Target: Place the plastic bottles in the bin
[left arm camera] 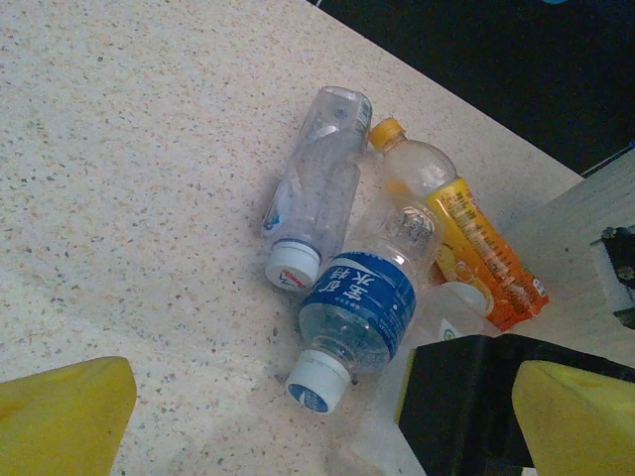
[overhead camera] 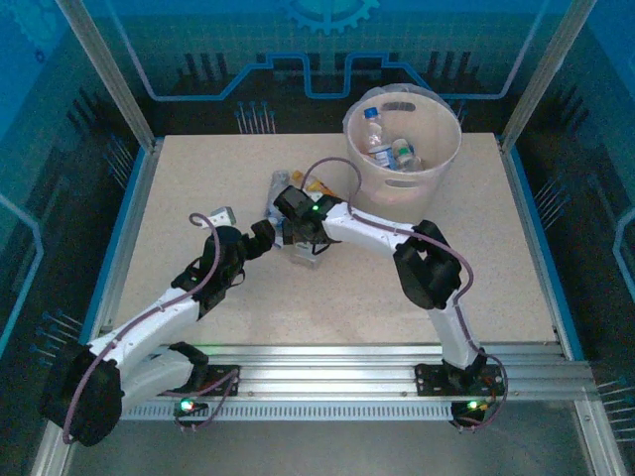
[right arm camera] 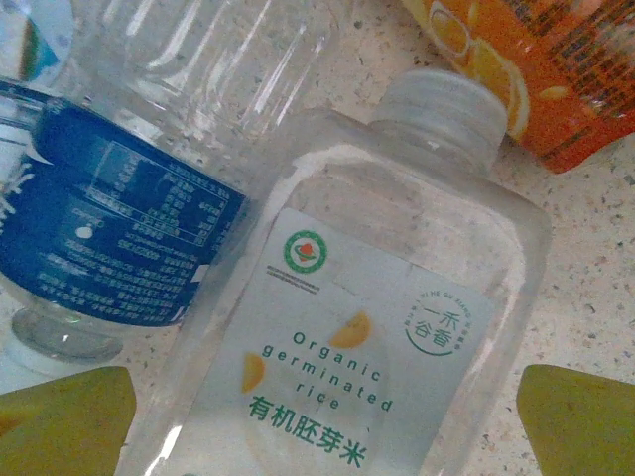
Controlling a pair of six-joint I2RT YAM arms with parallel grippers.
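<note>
Near the middle of the table (overhead camera: 198, 178), a little toward eleven o'clock, four bottles lie on their sides in a tight heap. A clear bottle (left arm camera: 316, 188) with a white cap has a blue-label bottle (left arm camera: 362, 302) resting against it. An orange-label bottle (left arm camera: 466, 233) lies on their far side, and a square bottle (right arm camera: 367, 297) with green lettering is tucked in beside the blue one. From the heap, the bin (overhead camera: 397, 193) stands at about two o'clock, upright near the far edge, with at least two loose bottles (overhead camera: 385, 149) already inside.

The right claw (right arm camera: 317, 421) is released and grasps nothing. Its fingers are spread wide, one on each side of the square bottle's lower body, with the label between them and the cap pointing to about one o'clock in its own view. I judge it is set this way so that closing would catch the bottle's two flat sides. Whether the pads touch the plastic, I cannot tell.

The left claw (left arm camera: 317, 426) is likewise released and empty. It hangs at about eight o'clock of the heap, probably kept back because the heap is too tight for two arms.

The pick has not been made. The blue-label bottle lies hard against the square one and may roll when that one is lifted.
</note>
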